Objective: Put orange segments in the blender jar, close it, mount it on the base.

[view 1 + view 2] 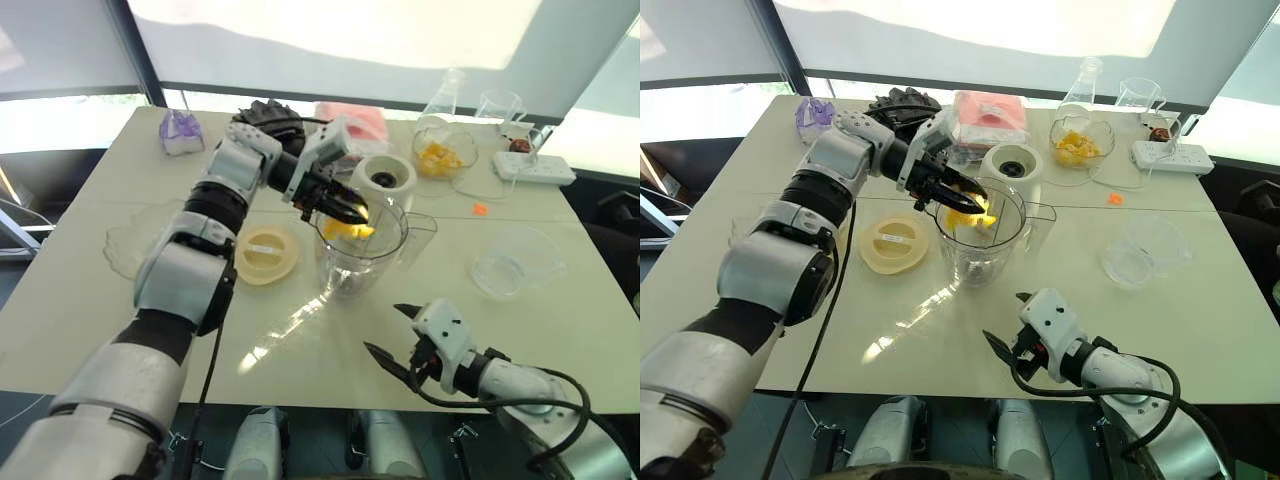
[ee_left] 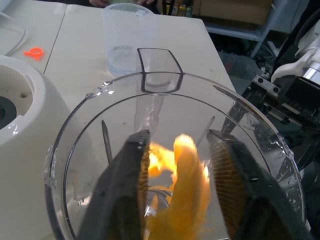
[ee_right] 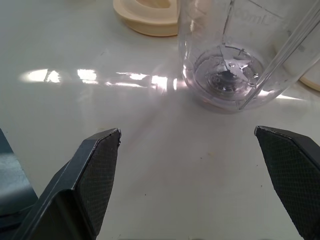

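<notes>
Right gripper gapes; left gripper releases orange segment from jaws over blender jar.

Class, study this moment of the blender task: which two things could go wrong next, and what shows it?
The orange segment being released from the left gripper may stick to it and get dragged back out of the clear plastic blender jar. The jar stands unheld, with the open right gripper apart from it, so a knock could tip it.
</notes>
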You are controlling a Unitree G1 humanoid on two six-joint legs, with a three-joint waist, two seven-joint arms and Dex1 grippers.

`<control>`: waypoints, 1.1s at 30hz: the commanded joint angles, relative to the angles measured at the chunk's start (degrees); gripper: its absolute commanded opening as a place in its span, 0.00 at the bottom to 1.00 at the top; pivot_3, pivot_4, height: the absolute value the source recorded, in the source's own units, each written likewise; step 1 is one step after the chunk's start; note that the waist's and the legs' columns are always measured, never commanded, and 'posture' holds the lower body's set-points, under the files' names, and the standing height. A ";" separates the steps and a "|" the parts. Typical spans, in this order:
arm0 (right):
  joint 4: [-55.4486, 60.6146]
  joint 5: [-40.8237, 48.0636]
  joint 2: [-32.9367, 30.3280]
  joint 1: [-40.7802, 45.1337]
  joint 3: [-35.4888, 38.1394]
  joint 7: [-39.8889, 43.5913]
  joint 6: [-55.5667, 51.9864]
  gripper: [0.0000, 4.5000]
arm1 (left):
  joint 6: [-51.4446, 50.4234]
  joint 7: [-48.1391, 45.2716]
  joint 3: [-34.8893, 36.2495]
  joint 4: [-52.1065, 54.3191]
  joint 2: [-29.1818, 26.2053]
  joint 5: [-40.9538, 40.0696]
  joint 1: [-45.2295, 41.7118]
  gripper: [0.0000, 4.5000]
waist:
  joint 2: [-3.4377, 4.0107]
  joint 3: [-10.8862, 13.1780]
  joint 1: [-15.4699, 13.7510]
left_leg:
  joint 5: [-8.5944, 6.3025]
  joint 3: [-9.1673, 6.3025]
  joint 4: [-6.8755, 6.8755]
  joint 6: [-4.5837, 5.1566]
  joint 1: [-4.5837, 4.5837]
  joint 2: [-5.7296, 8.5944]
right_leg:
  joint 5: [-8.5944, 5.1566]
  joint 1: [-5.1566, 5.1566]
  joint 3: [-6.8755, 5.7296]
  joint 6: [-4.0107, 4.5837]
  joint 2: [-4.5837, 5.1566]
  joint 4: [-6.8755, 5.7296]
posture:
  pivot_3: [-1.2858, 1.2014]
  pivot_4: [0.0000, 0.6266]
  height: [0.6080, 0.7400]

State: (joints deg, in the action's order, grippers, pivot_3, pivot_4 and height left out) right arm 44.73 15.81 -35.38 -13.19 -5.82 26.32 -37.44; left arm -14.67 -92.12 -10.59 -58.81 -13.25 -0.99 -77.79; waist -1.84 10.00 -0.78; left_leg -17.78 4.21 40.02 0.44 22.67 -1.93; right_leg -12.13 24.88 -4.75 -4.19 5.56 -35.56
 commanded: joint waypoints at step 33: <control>-8.66 -5.03 8.64 3.96 15.85 -9.62 7.14 1.00 | -40.37 16.91 23.73 69.79 -29.30 -36.46 40.03 0.98 | 0.34 0.08 1.26 | 0.10 -0.30 0.03 -0.18 -0.28 -0.01 | -0.08 -0.08 0.18 0.02 0.03 -0.47 | 0.52 0.24 1.00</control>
State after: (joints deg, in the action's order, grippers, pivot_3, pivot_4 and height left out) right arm 35.26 12.04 -27.24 -9.05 6.73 19.45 -29.11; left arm -53.73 -75.44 11.45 6.41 -41.75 -34.25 -39.61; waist -1.50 10.07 0.48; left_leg -17.68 3.92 40.04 0.25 22.39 -1.94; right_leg -12.22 24.80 -4.56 -4.17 5.60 -36.04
